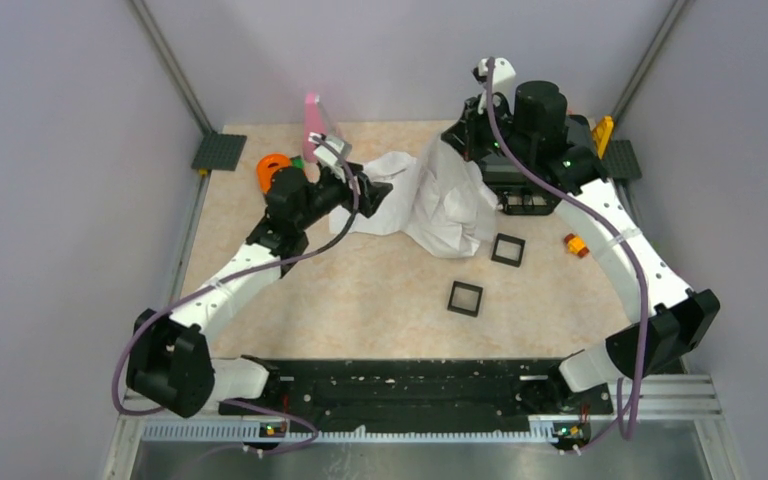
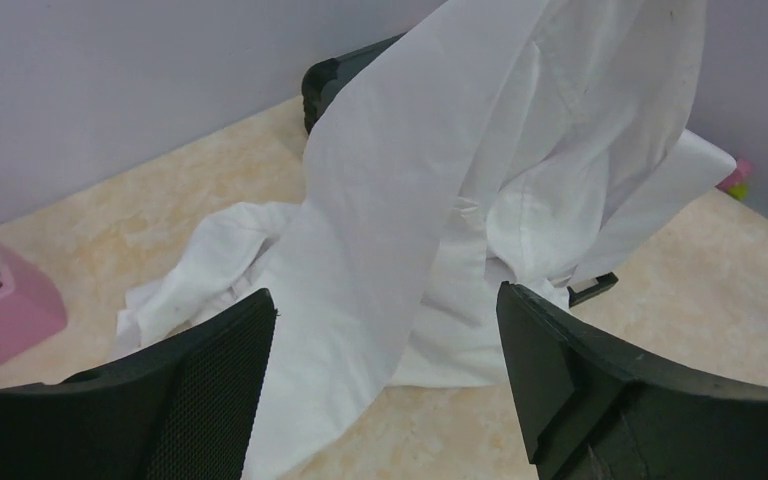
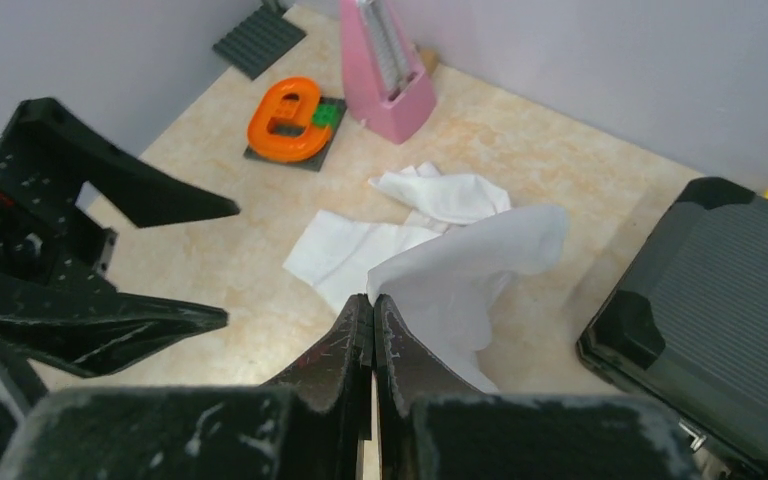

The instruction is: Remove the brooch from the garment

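Note:
The garment is a white thin cloth, bunched at the back middle of the table. My right gripper is shut on a fold of it and holds that part up in a peak; the pinch shows in the right wrist view, with cloth hanging from the tips. My left gripper is open, its jaws wide apart, high above the garment's left spread. In the left wrist view the hanging cloth drapes just ahead of the open gripper. The brooch is hidden; I see it in no view.
Two black square trays lie in front of the garment. An orange toy car lies at the right. A black case stands under the right arm. An orange ring piece and a pink object stand back left.

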Motion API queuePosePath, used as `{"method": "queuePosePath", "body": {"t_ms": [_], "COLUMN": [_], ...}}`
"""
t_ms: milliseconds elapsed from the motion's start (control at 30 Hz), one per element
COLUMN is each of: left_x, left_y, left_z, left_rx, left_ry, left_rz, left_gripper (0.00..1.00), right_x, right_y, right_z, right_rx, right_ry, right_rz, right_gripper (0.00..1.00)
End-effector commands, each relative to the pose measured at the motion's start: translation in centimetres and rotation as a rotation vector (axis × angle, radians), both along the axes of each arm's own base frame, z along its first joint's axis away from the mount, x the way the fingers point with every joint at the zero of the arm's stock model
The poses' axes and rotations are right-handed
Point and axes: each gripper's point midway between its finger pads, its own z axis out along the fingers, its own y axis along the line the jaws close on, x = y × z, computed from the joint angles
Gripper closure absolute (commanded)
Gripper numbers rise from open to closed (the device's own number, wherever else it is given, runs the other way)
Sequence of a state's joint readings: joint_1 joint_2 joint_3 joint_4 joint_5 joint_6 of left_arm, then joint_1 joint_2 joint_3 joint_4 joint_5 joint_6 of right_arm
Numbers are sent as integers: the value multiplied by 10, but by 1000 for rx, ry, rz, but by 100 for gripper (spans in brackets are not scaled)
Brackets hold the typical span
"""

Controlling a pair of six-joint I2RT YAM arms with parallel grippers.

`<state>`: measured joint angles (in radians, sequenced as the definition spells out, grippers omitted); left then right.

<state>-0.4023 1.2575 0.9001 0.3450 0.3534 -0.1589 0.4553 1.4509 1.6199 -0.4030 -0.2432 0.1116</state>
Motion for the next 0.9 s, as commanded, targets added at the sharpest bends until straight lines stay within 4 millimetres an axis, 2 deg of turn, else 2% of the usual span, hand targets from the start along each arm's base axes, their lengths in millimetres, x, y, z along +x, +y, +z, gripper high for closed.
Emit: {"method": "queuePosePath", "body": {"t_ms": [0, 133, 267, 433, 467, 500, 567, 600, 633, 700, 733, 867], "left_x": [6, 5, 17, 18, 19, 21, 34, 39, 39, 41, 45, 57], "left_y": [-29, -54, -72, -100, -104, -107, -101, -94, -87, -74, -68, -51], "left_z": [15, 24, 28, 38, 37, 36, 31, 33, 33, 53, 68, 140], "left_rx": [93, 87, 76, -6, -13, -7, 29, 36, 43, 40, 45, 154], "left_ry": [-195, -265, -279, -295, -294, -287, -261, -258, -272, -327, -347, -381], "left_rz": [-125, -178, -194, -317, -341, -351, -286, -248, -229, -181, -145, -44], "left_gripper": [14, 13, 13, 14, 23, 38, 74, 85, 89, 100, 100, 100], "right_x": [-20, -27, -40, -56, -59, -62, -60, -57, -54, -48, -44, -28], "right_y": [15, 20, 30, 42, 45, 47, 44, 40, 36, 31, 30, 24], "right_z": [22, 24, 24, 22, 22, 23, 28, 32, 36, 48, 57, 119], "right_rx": [10, 11, 29, 70, 73, 76, 83, 86, 83, 74, 74, 95], "right_ry": [-27, -15, 8, 45, 50, 51, 45, 34, 16, -31, -59, -199], "right_rz": [129, 157, 217, 282, 296, 305, 274, 241, 210, 172, 162, 100], "right_gripper": [100, 100, 100, 100, 100, 100, 100, 100, 100, 100, 100, 100]}}
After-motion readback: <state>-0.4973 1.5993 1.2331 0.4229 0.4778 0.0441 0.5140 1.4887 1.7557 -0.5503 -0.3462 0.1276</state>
